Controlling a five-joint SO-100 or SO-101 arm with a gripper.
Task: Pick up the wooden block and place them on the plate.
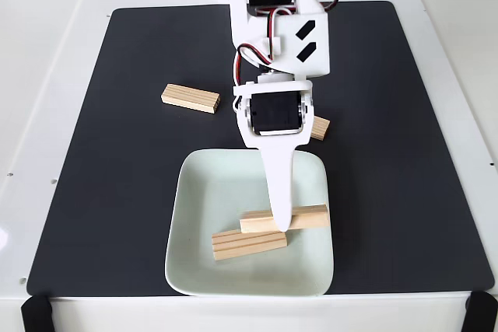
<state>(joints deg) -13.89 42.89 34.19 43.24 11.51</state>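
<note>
One wooden block lies in the plate (194, 192) near its front, a second block (307, 217) is held above it. The gripper (282, 221) stands over the second block and grips it. A third block (190, 99) and a fourth (320, 127), partly hidden by the arm (274, 106), rest on the black mat (124, 192).

Wooden block (320, 128) mostly hidden behind the arm (274, 106)
</note>
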